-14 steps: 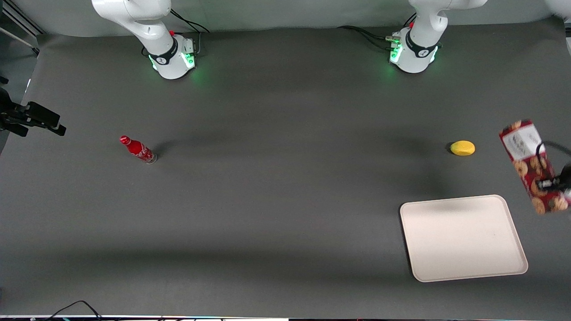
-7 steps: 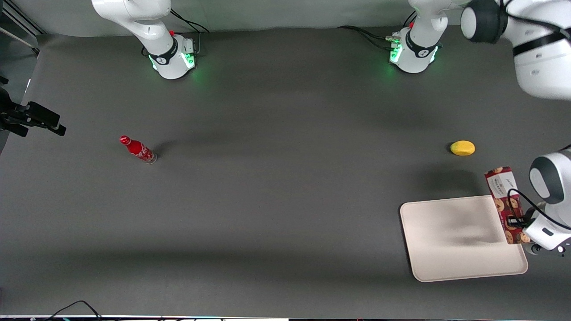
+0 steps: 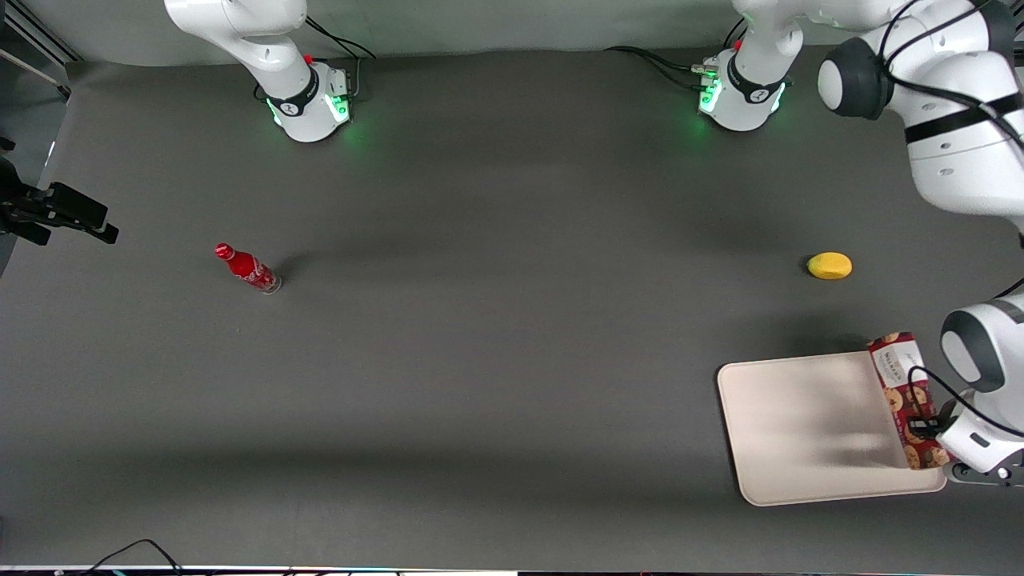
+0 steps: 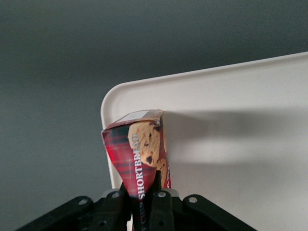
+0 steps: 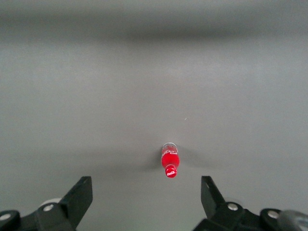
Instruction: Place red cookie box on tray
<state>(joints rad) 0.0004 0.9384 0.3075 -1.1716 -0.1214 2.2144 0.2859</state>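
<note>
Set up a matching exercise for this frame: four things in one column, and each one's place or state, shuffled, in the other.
Things:
1. cookie box
2. tray
3. lemon
4. soda bottle

Places or states:
A. toward the parked arm's end of the table
B. farther from the front camera than the tray
C. held in the shut tool
D. flat on the table, under the box

Pairs: 1-C, 2-D, 3-B, 4-A

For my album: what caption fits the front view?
End effector holds red cookie box over the tray edge.
</note>
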